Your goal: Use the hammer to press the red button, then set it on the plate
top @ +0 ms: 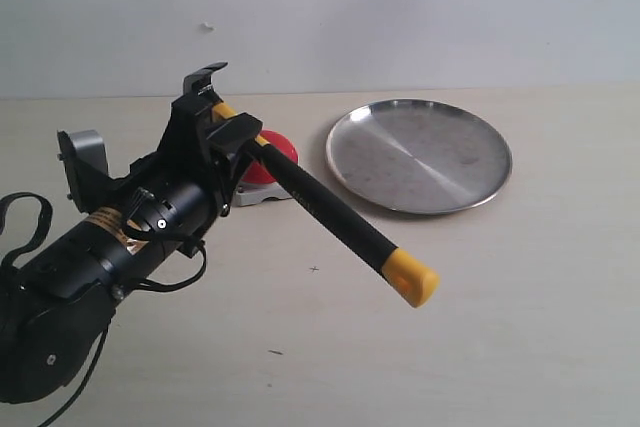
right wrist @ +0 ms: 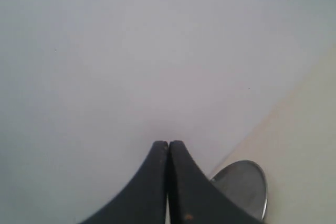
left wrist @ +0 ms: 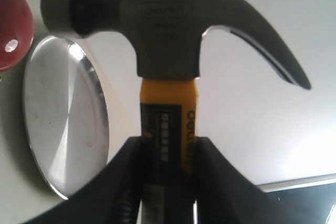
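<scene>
My left gripper (top: 226,119) is shut on the hammer (top: 340,222), just below its head on the yellow band, and holds it above the table. The black handle slants toward the front, ending in a yellow tip. In the left wrist view the dark steel head (left wrist: 168,24) stands above my left gripper (left wrist: 168,145), its striking face close to the red button (left wrist: 13,30) with a small gap showing. The red button (top: 280,159) on its pale base is partly hidden behind the gripper and handle. To its right lies the silver plate (top: 420,155), also visible as the plate (left wrist: 63,119) and the plate (right wrist: 244,187). My right gripper (right wrist: 168,144) is shut on nothing, out of the exterior view.
A white wall runs behind the beige table (top: 500,327). The left arm's black body, a grey mount (top: 85,157) and a looped cable (top: 25,217) fill the left front corner. Bare tabletop lies in front of the plate.
</scene>
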Controlling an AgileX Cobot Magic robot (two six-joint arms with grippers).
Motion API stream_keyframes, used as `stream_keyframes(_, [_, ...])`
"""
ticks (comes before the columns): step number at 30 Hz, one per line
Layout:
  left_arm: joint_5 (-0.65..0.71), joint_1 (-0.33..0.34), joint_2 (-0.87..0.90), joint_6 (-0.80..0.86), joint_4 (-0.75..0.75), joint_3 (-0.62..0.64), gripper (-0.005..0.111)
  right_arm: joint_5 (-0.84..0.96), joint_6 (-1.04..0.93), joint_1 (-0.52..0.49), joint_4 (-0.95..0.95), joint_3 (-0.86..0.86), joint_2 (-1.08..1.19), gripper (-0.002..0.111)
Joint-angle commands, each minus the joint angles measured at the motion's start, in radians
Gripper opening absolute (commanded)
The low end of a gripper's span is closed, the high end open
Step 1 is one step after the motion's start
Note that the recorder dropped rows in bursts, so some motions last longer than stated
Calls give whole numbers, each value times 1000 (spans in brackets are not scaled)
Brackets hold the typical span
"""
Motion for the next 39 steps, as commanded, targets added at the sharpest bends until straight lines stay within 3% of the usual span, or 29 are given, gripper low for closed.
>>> stream_keyframes(1, [-78,2,-9,-15,18,-13,0,-71,-1,-4,13,5,-6,0])
stream_keyframes(6, [-78,2,-9,-21,20,-13,0,-125,-76,-4,-52,-6,-1,0])
stream_keyframes(11, [-78,2,-9,-40,34,-13,0,-14,-241,-4,-156,-210,173,0])
stream_keyframes(18, [-78,2,-9,-40,43,-13,0,429,-544,-4,-211,-620,543,0])
stream_keyframes(23, [-78,2,-9,-40,43,-13,0,830,-860,-4,-32,-865,785,1])
stream_keyframes(28, [-78,2,-9,-40,43,-13,0,1125,-1047,8,142,-994,991,14])
stream_keyframes(36, [-78,2,-9,-40,68,-13,0,1161,-1160,215,160,-994,1125,47])
stream_keyframes(39, [-78,2,-9,-40,69,-13,0,1145,-1179,306,160,-994,1173,52])
